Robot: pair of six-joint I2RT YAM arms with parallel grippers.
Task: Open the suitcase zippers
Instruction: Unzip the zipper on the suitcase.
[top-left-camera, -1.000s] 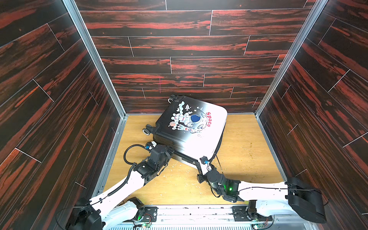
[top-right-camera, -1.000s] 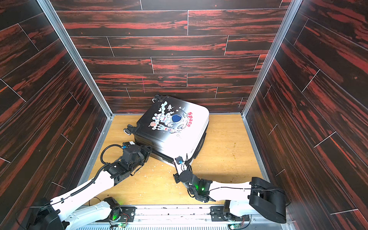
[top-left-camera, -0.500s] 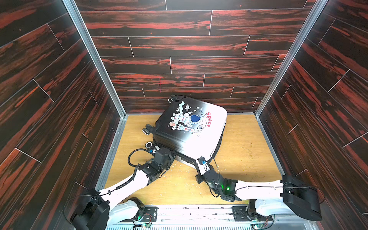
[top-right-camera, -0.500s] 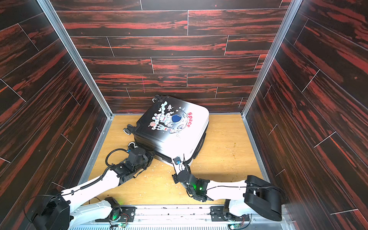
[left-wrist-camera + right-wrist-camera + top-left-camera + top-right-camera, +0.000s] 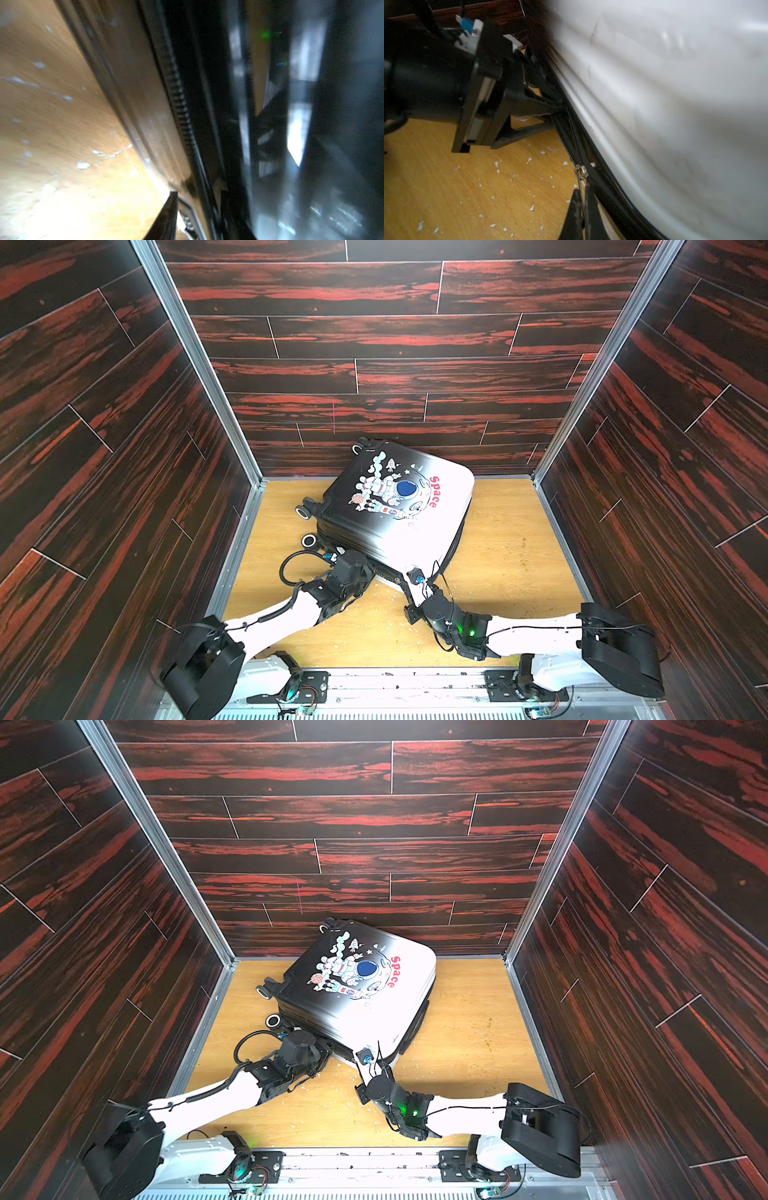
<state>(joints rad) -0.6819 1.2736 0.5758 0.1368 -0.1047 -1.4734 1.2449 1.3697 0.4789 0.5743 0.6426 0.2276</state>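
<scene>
Right pincer [image 5: 582,192] pinches zipper pull [image 5: 579,179] at suitcase [image 5: 675,104] rim.

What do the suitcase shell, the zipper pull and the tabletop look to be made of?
The suitcase shell looks like hard moulded plastic: glossy, ribbed, with reflections. The zipper pull is likely metal: silvery and shiny. The tabletop is wood or wood-look laminate, matt with light grain; I cannot tell which.

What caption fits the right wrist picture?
The right jaws shut on the zipper pull, the track parted beyond it along the suitcase rim.
</scene>
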